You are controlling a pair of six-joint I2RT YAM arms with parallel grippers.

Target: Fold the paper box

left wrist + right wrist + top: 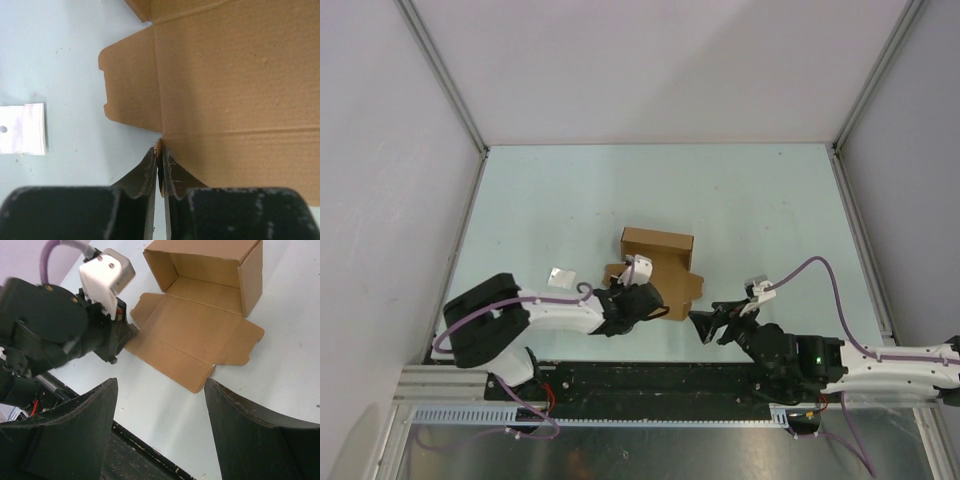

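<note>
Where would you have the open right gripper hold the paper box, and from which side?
Probably the rounded side tab of the paper box, approached low from the right: it juts free toward the right gripper, while the left gripper pinches the opposite side.

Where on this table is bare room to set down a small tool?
Bare: the table strip between the paper box and the back wall, and the patch from the box to the right wall. Crowded: the near side, with the left gripper pinching the box, the open right gripper and a white scrap.
</note>
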